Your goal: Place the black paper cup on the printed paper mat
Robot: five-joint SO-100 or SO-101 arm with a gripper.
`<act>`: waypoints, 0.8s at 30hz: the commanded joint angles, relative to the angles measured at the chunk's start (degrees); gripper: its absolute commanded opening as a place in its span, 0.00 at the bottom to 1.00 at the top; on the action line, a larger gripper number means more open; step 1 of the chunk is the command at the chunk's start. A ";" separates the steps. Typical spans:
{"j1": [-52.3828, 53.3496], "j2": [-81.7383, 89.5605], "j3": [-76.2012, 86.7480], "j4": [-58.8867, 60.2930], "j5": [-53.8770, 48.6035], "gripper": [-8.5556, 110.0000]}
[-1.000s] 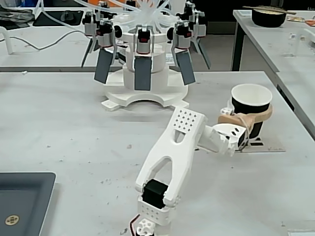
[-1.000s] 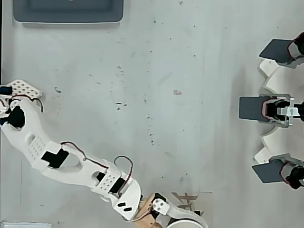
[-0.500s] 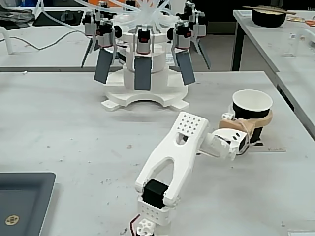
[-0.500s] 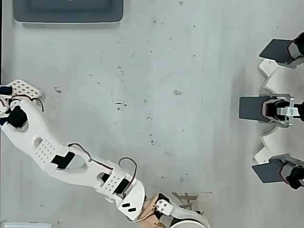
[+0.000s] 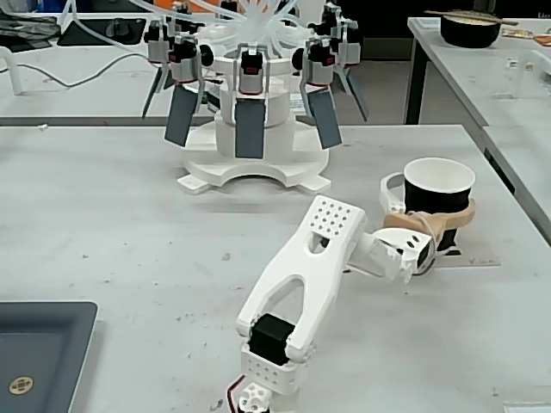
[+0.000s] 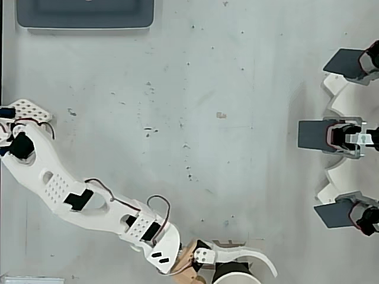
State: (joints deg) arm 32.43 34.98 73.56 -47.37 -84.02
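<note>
- Standing upright at the right of the table in the fixed view, the black paper cup (image 5: 439, 200) has its long axis vertical, white inside showing; the printed paper mat (image 5: 479, 258) peeks out from under and just right of its base, so the cup looks already on the mat.
- Relative to the cup, the gripper (image 5: 428, 225) reaches in from the left; its tan and white fingers wrap the cup's lower wall, jaws clasped around the cup.
- Judging from this, the coming move is release and retreat leftward, away from the cup, without tipping it.
- The overhead view shows only the cup's rim (image 6: 235, 277) at the bottom edge, and part of the mat; it does show the dark grey tray (image 6: 86, 15) far from the cup.
</note>
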 commanded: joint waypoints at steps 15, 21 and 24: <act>4.48 18.63 14.15 1.76 -0.62 0.55; 5.89 28.13 23.91 2.64 -0.70 0.56; 6.06 34.37 30.15 3.16 -0.62 0.57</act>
State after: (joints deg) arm 37.71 60.64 101.51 -44.47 -84.55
